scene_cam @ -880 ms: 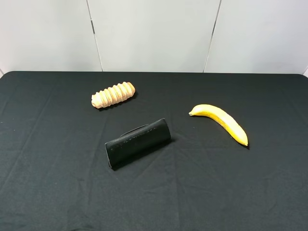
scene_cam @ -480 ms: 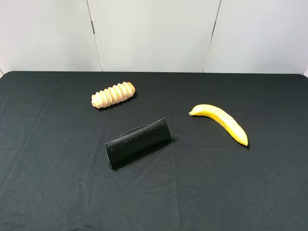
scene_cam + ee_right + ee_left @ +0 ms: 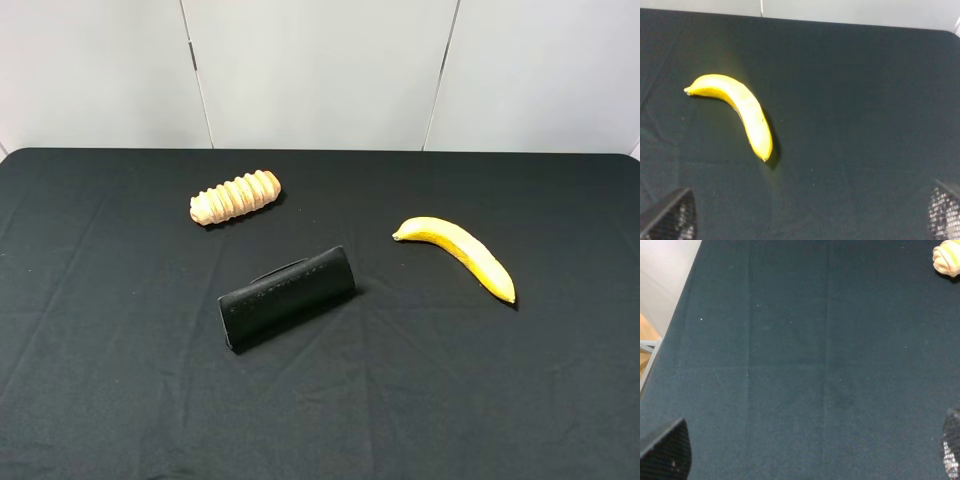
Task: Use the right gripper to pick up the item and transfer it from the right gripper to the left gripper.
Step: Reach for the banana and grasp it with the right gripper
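The yellow banana (image 3: 458, 253) lies on the black cloth at the right of the table. It also shows in the right wrist view (image 3: 742, 112). My right gripper (image 3: 807, 215) is open and empty, its two fingertips (image 3: 667, 217) wide apart, short of the banana and touching nothing. My left gripper (image 3: 807, 455) is open and empty over bare cloth, with only its fingertips (image 3: 665, 452) showing. Neither arm shows in the exterior high view.
A ridged tan bread roll (image 3: 235, 197) lies at the back left; its end shows in the left wrist view (image 3: 947, 257). A black oblong pouch (image 3: 287, 297) lies in the middle. The table's left edge (image 3: 670, 330) shows in the left wrist view.
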